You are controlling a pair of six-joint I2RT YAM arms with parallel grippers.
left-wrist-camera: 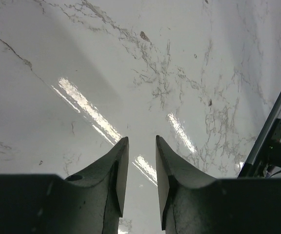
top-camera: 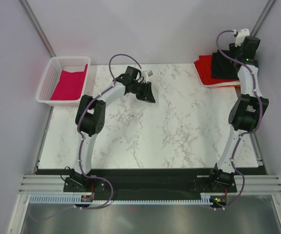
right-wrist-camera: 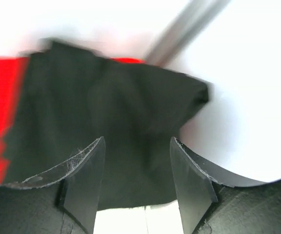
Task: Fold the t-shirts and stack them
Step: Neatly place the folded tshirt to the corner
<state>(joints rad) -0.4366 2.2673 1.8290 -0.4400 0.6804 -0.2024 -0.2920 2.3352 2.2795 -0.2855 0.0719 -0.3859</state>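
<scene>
A folded black t-shirt [top-camera: 220,68] lies on top of a red t-shirt [top-camera: 204,68] in a stack at the table's back right. My right gripper [top-camera: 234,54] hangs open just above the black shirt. In the right wrist view the black shirt [right-wrist-camera: 111,107] fills the space under my right gripper [right-wrist-camera: 136,139], with the red shirt [right-wrist-camera: 4,97] at the left. A magenta t-shirt [top-camera: 70,84] lies in the basket. My left gripper [top-camera: 148,92] is slightly open and empty over bare marble; in its wrist view [left-wrist-camera: 142,138] nothing sits between the fingers.
The white lattice basket [top-camera: 47,80] stands at the back left, on the marble table [top-camera: 170,131]. A pale edge and an orange edge [top-camera: 235,86] peek out under the red shirt. Metal frame posts [right-wrist-camera: 184,24] rise at both back corners.
</scene>
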